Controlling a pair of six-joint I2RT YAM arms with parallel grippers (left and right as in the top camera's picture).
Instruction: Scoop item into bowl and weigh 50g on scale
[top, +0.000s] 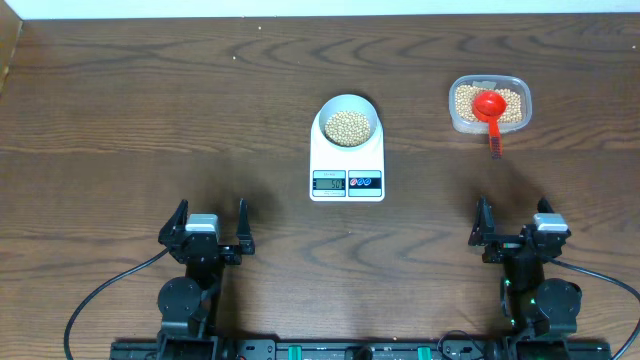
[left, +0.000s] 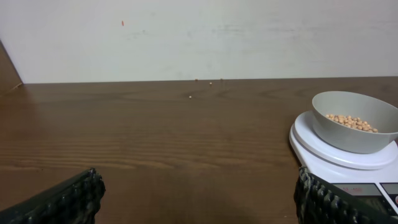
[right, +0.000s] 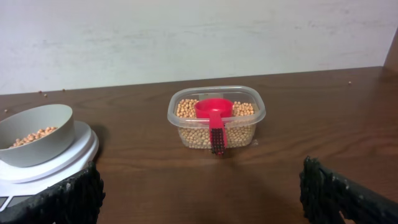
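Note:
The white scale (top: 347, 165) sits mid-table with the grey-blue bowl (top: 348, 123) on it, holding tan beans (top: 347, 127). The left wrist view shows the bowl (left: 353, 122) on the scale (left: 323, 149) at right; in the right wrist view the bowl (right: 34, 135) is at left. More beans (right: 199, 134) fill a clear tub (top: 489, 103) at the back right, with a red scoop (top: 490, 106) resting in it, its handle over the near wall. My left gripper (top: 205, 228) and right gripper (top: 516, 226) stand open near the front edge, holding nothing.
A few stray beans (left: 210, 82) lie on the wooden table (top: 150, 120) near the back wall. The tub (right: 216, 117) and scoop (right: 214, 112) stand straight ahead of my right gripper (right: 202, 196). Black cables run from both grippers out to the sides.

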